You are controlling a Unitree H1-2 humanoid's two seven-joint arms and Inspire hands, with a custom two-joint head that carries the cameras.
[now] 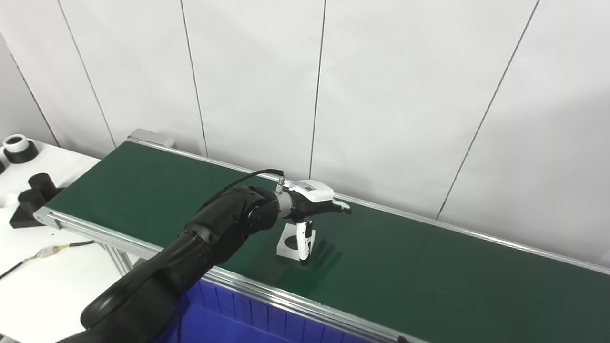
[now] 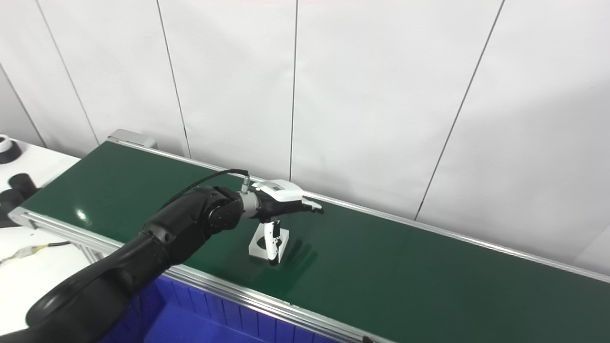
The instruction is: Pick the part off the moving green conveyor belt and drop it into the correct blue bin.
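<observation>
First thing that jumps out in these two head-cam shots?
The long green conveyor belt running diagonally across the view, with the black left arm reaching over it. Its left hand hovers open above a small white square part with a round hole, thumb pointing down beside it. A blue bin sits below the belt's near edge.

My left hand (image 1: 312, 200) is white on the back with black fingers, on a glossy black arm. The part (image 1: 289, 244) under it is plain white. The conveyor belt (image 1: 429, 271) is dark green, framed in silver. The bin (image 1: 224, 319) is ribbed blue.
</observation>
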